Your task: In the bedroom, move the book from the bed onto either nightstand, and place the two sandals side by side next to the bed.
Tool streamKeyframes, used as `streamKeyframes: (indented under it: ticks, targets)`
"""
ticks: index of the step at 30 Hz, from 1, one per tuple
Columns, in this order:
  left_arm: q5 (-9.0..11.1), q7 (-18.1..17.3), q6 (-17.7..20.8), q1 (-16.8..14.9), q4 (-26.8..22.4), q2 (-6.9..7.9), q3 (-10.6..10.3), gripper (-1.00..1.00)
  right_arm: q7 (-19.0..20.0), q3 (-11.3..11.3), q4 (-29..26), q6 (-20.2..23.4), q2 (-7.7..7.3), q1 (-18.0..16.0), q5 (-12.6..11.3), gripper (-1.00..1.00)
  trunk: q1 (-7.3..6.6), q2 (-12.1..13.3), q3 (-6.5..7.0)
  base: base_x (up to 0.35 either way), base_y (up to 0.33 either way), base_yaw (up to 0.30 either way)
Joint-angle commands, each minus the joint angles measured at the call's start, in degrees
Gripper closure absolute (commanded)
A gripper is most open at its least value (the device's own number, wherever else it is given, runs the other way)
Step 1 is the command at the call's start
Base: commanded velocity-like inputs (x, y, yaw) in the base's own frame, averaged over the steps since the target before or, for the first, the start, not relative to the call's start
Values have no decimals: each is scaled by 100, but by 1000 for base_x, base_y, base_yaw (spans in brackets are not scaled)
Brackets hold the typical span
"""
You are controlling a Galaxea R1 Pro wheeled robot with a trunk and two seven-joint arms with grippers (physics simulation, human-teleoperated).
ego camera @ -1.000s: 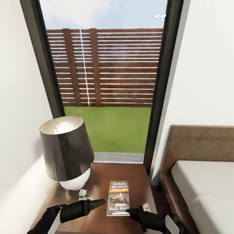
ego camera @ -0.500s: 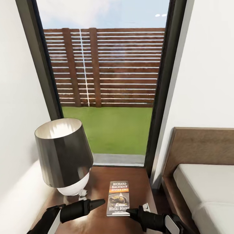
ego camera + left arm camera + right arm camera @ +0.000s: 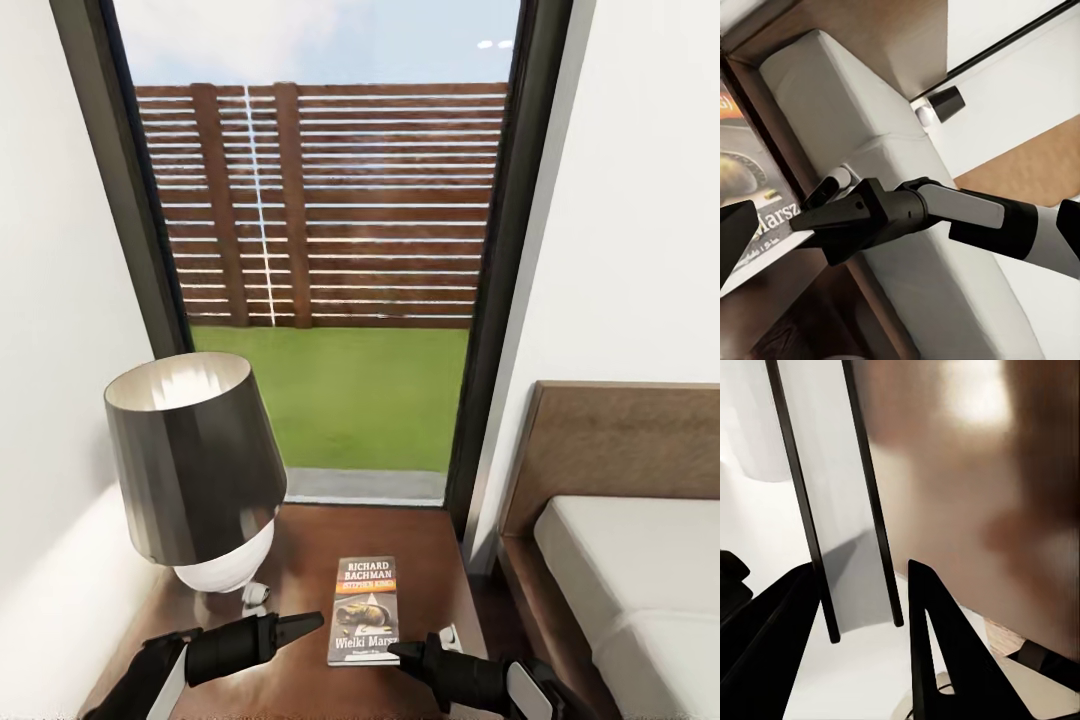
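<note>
- The book is held in the right gripper above the nightstand, cover up, roughly at 6 o'clock in the head view, with "RICHARD BACHMAN" readable at the top.
- The lamp sits on the nightstand over at about 8 o'clock, dark shade on a white base, just beside the book but not touching it.
- The left gripper is low over the wood, its tip close to the book's left edge. Fingers are wide open, holding nothing.
- The right gripper is at the book's near right corner. In the right wrist view its fingers stand apart with the book between them, so fairly wide.
- The bed, white mattress and brown headboard, is off at 4 o'clock, right beside the nightstand.
- The window fills 12 o'clock, with a slatted fence and grass outside.
</note>
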Motion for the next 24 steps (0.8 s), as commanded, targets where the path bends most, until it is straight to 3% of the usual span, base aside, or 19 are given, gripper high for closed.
streamKeyframes:
  ticks: [1, 8, 15, 24]
  targets:
    - [11, -16, 60, -2, 0, 0, 1, -100, 8, -4, -3, 34, -1, -3, -22, 100, 21, -44, -24, 0, 0, 0]
    - [12, -16, 60, -4, -1, 0, 1, -100, 8, -4, -3, 34, -1, -3, -22, 100, 175, -325, -150, 0, 0, 0]
    - [12, -17, 62, -3, 0, 1, 9, -100, 8, -4, 0, 32, -1, -3, -22, 100, 175, -325, -150, 0, 0, 0]
    - [12, -17, 63, -3, 0, 0, 9, -100, 11, -4, 0, 26, -4, -3, -27, 100, 373, -686, -311, 0, 0, 0]
